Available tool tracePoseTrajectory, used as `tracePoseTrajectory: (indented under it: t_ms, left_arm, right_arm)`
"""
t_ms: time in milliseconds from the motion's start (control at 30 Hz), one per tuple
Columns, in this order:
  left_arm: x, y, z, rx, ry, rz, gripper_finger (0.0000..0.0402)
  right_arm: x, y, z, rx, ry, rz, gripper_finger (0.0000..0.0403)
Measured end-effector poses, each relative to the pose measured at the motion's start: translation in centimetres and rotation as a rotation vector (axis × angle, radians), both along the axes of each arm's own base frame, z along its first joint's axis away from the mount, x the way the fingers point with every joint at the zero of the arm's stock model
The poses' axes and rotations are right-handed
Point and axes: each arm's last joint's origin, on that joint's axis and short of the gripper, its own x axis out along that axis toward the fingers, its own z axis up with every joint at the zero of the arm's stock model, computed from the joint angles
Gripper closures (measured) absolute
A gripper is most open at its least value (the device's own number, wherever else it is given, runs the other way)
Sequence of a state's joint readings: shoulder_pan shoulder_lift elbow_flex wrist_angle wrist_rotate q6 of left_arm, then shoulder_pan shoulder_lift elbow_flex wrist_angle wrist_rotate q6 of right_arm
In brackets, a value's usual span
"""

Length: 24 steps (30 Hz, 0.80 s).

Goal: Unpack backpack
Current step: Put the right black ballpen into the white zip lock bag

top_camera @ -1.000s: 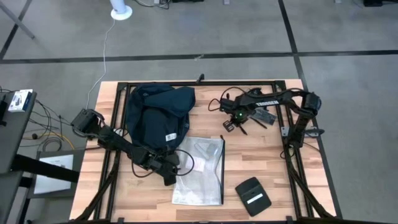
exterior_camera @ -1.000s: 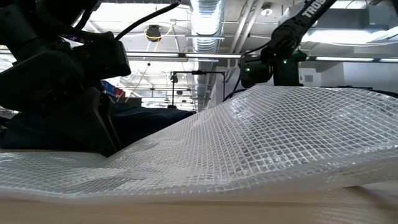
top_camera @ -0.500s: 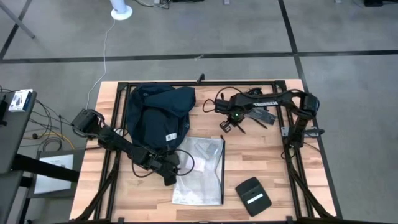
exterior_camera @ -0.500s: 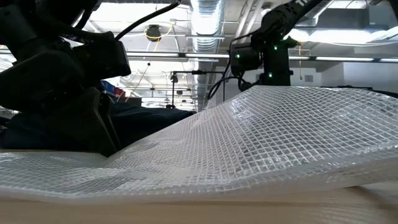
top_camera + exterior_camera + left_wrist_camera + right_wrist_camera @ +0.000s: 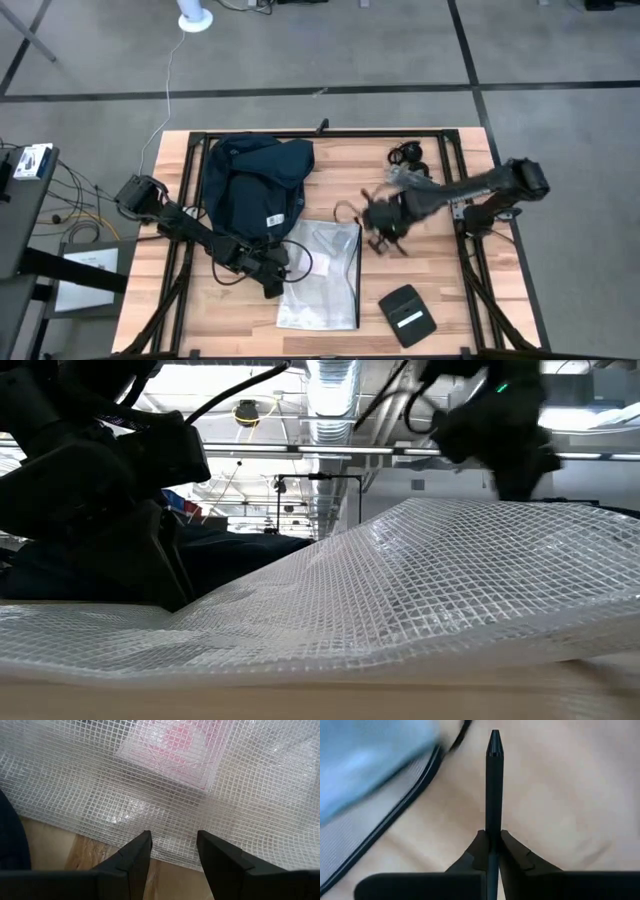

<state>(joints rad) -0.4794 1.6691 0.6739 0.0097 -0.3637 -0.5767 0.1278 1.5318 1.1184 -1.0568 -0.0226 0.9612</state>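
Note:
The dark navy backpack (image 5: 252, 185) lies on the table's far left. A clear mesh plastic bag (image 5: 325, 275) lies flat just near of it. My left gripper (image 5: 172, 840) is open, low over the bag's left edge (image 5: 165, 852); whether its fingers touch the bag I cannot tell. My right gripper (image 5: 492, 836), blurred in the high view (image 5: 383, 238), hangs beside the bag's far right corner. It is shut on a thin black pen (image 5: 493, 780). My right gripper pinches the pen's shaft (image 5: 493, 822) between its two fingers. The pen lies along the fingers and sticks out ahead of them. Its pointed tip (image 5: 494, 740) is free, above the wood beside the bag's dark edge.
A flat black pouch with a white label (image 5: 407, 315) lies at the near right. A coiled black cord (image 5: 405, 153) lies at the far right. The black frame rails (image 5: 330, 132) run along the table's edges. Bare wood shows between the bag and the pouch.
My right gripper has swung fast from the table's far middle toward the near edge and now hangs by the plastic bag's far right corner. The cord at the far right has come into view behind it.

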Motion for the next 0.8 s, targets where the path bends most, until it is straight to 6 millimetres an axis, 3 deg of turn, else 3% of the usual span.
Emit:
tracePoseTrajectory:
  t_ms: [133, 233, 467, 800]
  left_arm:
    - [0.0, 0.0, 0.0, 0.011, -0.002, -0.002, 0.025]
    - [0.0, 0.1, 0.0, 0.013, -0.002, -0.003, 0.025]
    - [0.1, 0.0, 0.0, 0.025, -0.006, -0.018, 0.025]
    - [0.0, 0.0, 0.1, 0.011, -0.008, -0.004, 0.025]
  right_arm:
    - [0.6, 5.0, -1.0, 0.116, -0.042, 0.051, 0.0395]
    - [1.7, 7.3, -2.2, 0.18, -0.099, 0.072, 0.0395]
    - [4.4, 7.9, -5.7, 0.225, -0.126, 0.075, 0.0395]
    - [7.0, 7.8, -5.1, 0.22, -0.395, 0.091, 0.0394]
